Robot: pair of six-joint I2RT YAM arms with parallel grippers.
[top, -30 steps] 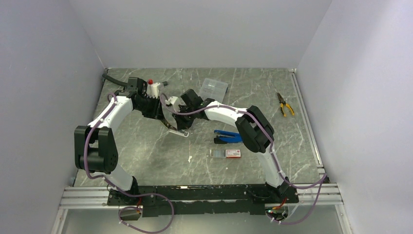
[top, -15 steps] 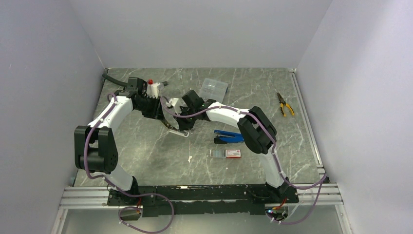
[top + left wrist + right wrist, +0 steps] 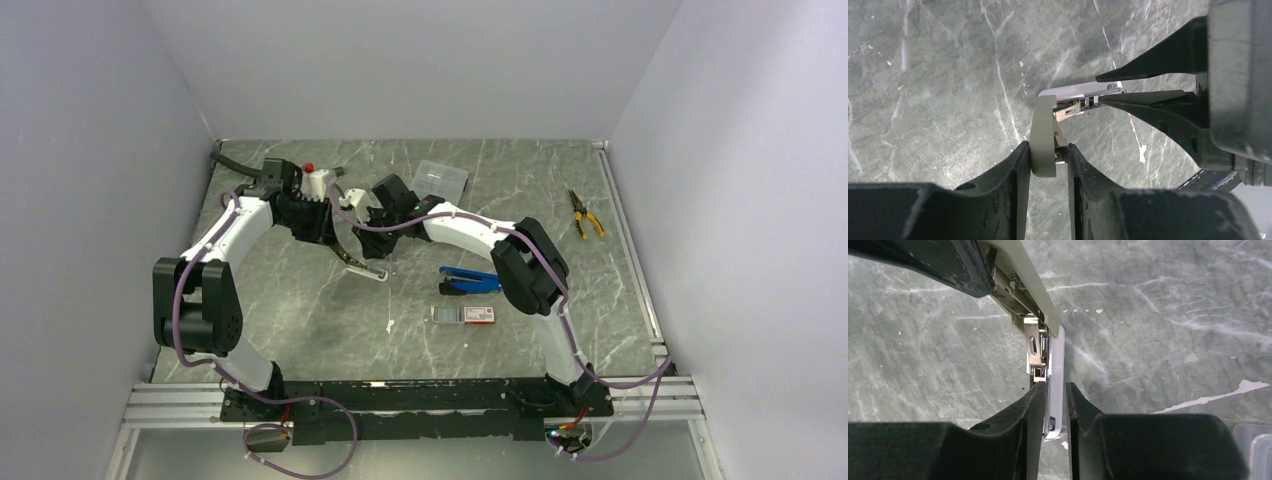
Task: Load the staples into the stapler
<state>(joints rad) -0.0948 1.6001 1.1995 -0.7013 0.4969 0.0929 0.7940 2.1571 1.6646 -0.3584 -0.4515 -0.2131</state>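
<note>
At left, we see the left gripper [image 3: 1047, 150] clenched on the beige arm of the stapler [image 3: 1044, 127], which is hinged open over the desk [image 3: 300, 310]. At centre, the right gripper [image 3: 1054, 390] hovers above the stapler, clear of its white tip. Further right, the staples [image 3: 448, 314] lie in their tray on the desk beside a red-ended box [image 3: 481, 315], well apart from the stapler.

Top view: high behind arm bases, looks down over whole table [image 3: 300, 320]. Wrist views: close, facing down; all share stapler [image 3: 366, 270].
</note>
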